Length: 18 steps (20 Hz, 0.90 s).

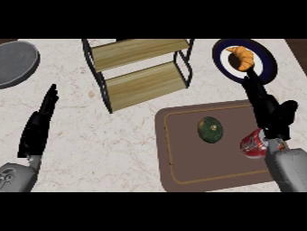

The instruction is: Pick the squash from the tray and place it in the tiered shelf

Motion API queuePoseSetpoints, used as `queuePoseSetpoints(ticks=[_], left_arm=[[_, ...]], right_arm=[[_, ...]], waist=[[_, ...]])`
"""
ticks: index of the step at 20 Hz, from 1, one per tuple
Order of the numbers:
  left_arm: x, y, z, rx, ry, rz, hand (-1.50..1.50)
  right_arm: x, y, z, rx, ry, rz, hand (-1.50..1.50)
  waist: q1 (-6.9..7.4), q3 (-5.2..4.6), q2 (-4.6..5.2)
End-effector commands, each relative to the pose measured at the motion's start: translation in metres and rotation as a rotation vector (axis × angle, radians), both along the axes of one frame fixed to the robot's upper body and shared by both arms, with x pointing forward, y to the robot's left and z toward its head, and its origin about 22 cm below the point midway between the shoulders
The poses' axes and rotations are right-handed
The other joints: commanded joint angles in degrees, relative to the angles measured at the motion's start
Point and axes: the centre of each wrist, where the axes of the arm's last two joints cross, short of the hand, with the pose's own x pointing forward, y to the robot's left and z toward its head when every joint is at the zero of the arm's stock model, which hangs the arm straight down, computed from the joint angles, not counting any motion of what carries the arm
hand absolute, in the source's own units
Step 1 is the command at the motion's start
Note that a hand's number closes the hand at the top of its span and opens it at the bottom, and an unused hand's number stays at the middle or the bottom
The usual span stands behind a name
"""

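A dark green squash [210, 130] lies on the brown tray [183, 158] at the lower right. The tiered shelf [143, 72], with wooden boards in a black frame, stands at the top centre. My right hand [268, 110] hovers over the tray's right side, to the right of the squash and apart from it, fingers straight and pointing away, holding nothing. At the lower left my left hand [37, 124] rests open above the counter, fingers pointing away.
A red can [253, 143] lies on the tray, partly under my right wrist. A dark blue plate [266, 54] with a croissant [241, 57] sits at the top right. A grey pan [8, 63] is at the top left.
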Motion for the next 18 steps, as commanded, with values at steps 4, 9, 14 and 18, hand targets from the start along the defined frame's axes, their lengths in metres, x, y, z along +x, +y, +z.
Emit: queuePoseSetpoints(ticks=[4, 9, 14, 18], left_arm=[[0.011, -0.006, 0.03, -0.144, -0.088, 0.02, 0.0], [0.003, -0.026, 0.048, -0.27, -0.062, -0.01, 0.0], [-0.002, -0.024, 0.054, -0.262, -0.062, 0.038, 0.0], [-0.015, -0.015, 0.061, -0.275, -0.055, 0.038, 0.0]], right_arm=[[0.022, 0.051, 0.052, 0.01, -0.133, 0.407, 1.5], [0.039, 0.048, 0.036, 0.221, -0.087, 0.283, -1.5], [0.044, -0.016, 0.064, 0.215, -0.219, 0.54, -1.5], [0.036, -0.032, 0.105, -0.052, -0.153, 0.712, -1.5]], waist=[[1.36, 1.91, 1.89], [1.3, 2.03, 2.21], [-0.04, 1.98, 2.15], [0.0, 1.92, 1.78]])
